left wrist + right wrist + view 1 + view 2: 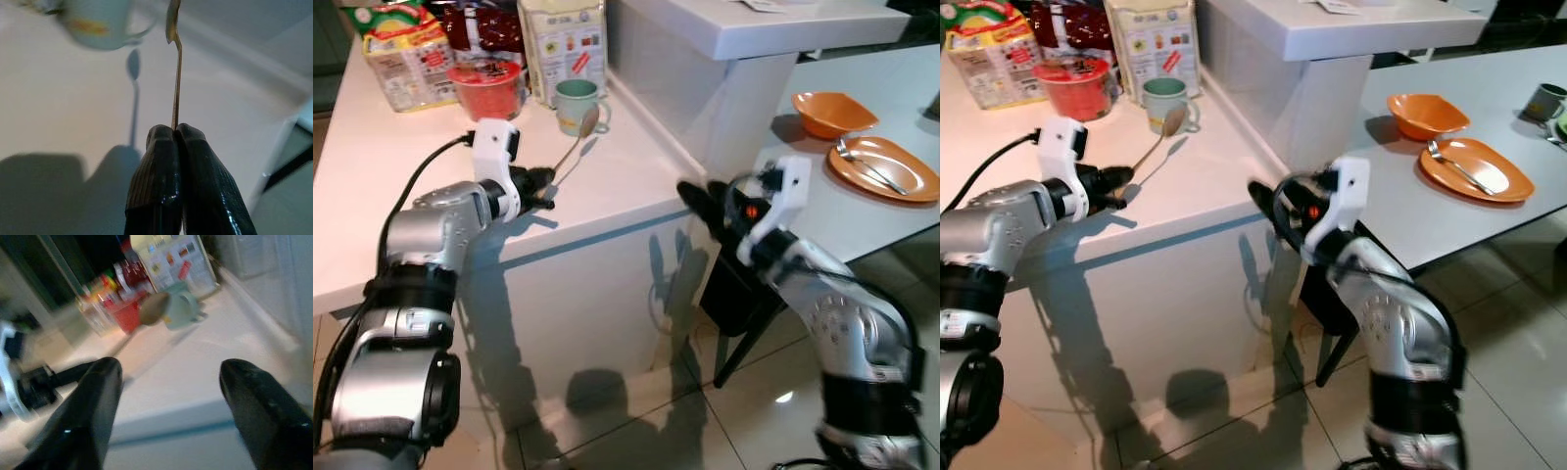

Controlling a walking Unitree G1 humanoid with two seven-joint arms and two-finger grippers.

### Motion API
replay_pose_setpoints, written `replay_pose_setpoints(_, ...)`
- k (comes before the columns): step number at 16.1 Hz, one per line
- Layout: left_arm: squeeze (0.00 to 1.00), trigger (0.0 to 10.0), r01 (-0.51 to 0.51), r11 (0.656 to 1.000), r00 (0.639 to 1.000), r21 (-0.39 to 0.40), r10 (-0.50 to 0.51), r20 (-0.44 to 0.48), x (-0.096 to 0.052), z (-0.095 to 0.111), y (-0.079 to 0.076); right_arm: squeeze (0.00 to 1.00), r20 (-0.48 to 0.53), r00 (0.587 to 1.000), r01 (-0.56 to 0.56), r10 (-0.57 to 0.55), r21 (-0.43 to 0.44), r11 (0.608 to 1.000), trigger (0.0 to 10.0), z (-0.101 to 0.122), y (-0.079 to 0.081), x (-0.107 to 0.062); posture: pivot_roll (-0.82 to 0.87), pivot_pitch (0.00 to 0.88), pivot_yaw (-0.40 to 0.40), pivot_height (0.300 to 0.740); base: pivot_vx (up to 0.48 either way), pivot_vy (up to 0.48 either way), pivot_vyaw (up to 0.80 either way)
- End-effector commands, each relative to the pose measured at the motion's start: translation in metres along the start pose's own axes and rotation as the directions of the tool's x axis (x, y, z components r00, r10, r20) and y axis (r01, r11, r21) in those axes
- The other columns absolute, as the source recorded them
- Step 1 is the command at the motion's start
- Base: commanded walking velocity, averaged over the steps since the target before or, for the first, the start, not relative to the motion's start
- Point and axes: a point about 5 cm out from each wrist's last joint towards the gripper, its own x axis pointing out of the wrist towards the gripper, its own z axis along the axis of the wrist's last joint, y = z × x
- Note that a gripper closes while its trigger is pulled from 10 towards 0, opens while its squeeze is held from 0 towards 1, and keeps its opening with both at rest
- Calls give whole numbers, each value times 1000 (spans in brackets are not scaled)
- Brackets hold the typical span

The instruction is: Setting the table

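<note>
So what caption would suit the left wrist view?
Left pincer shut on a spoon, held above the white counter.

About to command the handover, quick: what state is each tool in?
Left tool: closed on the spoon handle, held over the white counter.
Right tool: open, holding nothing.

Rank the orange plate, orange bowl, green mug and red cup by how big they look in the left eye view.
1. orange plate
2. orange bowl
3. red cup, close to the bowl, so that order is unsure
4. green mug
</note>
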Motion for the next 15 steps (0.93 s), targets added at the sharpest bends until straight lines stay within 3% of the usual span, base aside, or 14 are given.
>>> replay_pose_setpoints(1, 0, 0, 49, 999, 998, -22, -49, 26, -1, 5, -7, 1000, 30, 999, -23, 21, 61, 998, 10000, 4, -2, 1, -15, 0, -25, 740, 0, 0, 0)
replay_pose_setpoints(4, 0, 0, 159, 978, 985, -136, -147, 91, -4, 8, -22, 1000, 44, 991, -134, 127, 322, 937, 10000, -2, -3, 26, -5, 0, -45, 740, 0, 0, 0)
replay_pose_setpoints(7, 0, 0, 188, 968, 980, -164, -175, 90, -9, 5, -29, 1000, 36, 989, -143, 143, 469, 872, 10000, -7, -10, 52, 7, 0, -62, 740, 0, 0, 0)
replay_pose_setpoints(13, 0, 0, 160, 973, 986, -168, -150, 72, -13, 4, -29, 1000, 20, 980, -175, 196, 545, 820, 10000, -6, 2, 91, 34, 0, -104, 740, 0, 0, 0)
replay_pose_setpoints(14, 0, 0, 158, 973, 986, -168, -147, 73, -13, 6, -29, 875, 14, 980, -173, 199, 552, 816, 10000, -6, 3, 93, 38, 0, -111, 740, 0, 0, 0)
replay_pose_setpoints(15, 0, 0, 160, 973, 986, -168, -149, 78, -14, 10, -30, 118, 1, 979, -171, 204, 548, 819, 10000, -7, 5, 98, 43, 0, -117, 740, 0, 0, 0)
